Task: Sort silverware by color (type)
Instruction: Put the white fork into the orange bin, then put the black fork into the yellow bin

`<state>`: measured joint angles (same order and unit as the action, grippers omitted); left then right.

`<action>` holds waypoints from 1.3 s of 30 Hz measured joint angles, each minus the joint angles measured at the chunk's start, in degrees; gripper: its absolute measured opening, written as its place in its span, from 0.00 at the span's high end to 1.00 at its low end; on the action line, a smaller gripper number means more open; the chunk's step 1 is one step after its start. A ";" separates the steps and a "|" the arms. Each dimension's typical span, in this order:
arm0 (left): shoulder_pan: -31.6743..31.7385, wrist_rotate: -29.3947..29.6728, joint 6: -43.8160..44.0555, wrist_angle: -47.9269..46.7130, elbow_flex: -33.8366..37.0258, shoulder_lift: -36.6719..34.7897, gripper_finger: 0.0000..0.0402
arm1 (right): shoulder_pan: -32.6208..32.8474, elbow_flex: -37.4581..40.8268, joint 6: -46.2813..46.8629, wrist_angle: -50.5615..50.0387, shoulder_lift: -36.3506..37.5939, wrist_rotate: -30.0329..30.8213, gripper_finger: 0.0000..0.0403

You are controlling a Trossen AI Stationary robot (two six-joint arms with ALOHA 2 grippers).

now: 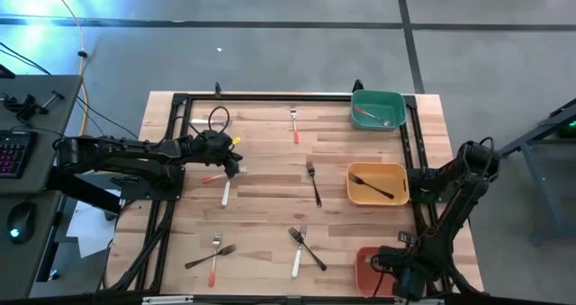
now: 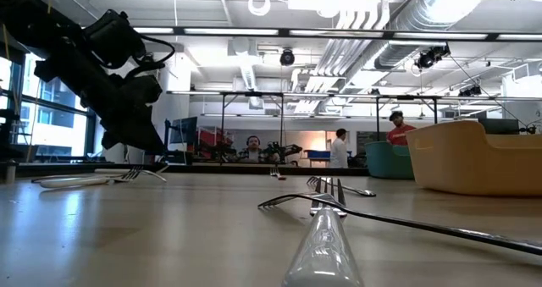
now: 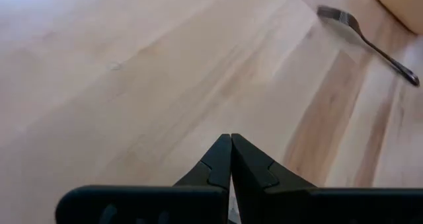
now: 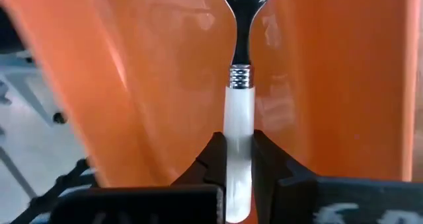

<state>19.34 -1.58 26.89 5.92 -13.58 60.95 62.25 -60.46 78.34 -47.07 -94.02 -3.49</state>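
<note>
Overhead, the left gripper [image 1: 236,164] sits left of centre, jaws pressed together on nothing, a red-handled fork [image 1: 214,177] and a white-handled utensil [image 1: 226,192] just below it. Lower right, the right gripper [image 4: 238,159] pinches a white-handled piece [image 4: 238,118], its long axis pointing into the red bin [image 1: 367,267].

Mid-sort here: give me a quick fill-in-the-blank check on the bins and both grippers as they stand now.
1. The right gripper is shut on a utensil whose handle is ____.
2. That utensil hangs over the ____ bin.
3. The left gripper is shut and holds ____.
4. The yellow bin holds a utensil with a ____ handle.

Missing words: white; red; nothing; black
</note>
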 joint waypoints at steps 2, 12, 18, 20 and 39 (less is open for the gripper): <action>-0.96 0.66 1.08 -0.35 0.00 0.06 1.00 | 0.00 1.76 -1.08 2.56 0.00 0.07 0.95; -3.56 3.52 7.44 -3.26 -0.02 2.00 1.00 | 0.01 3.72 -2.17 6.95 -0.02 -1.53 0.71; -8.76 3.32 7.86 -3.53 -1.34 1.99 1.00 | 0.01 -3.94 -3.83 0.28 -0.02 -1.02 0.70; -11.06 3.35 6.85 -3.51 -2.15 1.97 1.00 | -0.31 -7.50 -3.84 -4.56 0.00 -0.79 0.74; -35.62 3.69 4.38 -25.37 -17.42 1.94 1.00 | -21.94 -23.09 -25.16 -7.25 0.11 25.02 0.99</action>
<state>-16.28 2.11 31.27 -19.45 -31.00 62.89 40.31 -83.55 53.18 -54.32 -93.91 21.53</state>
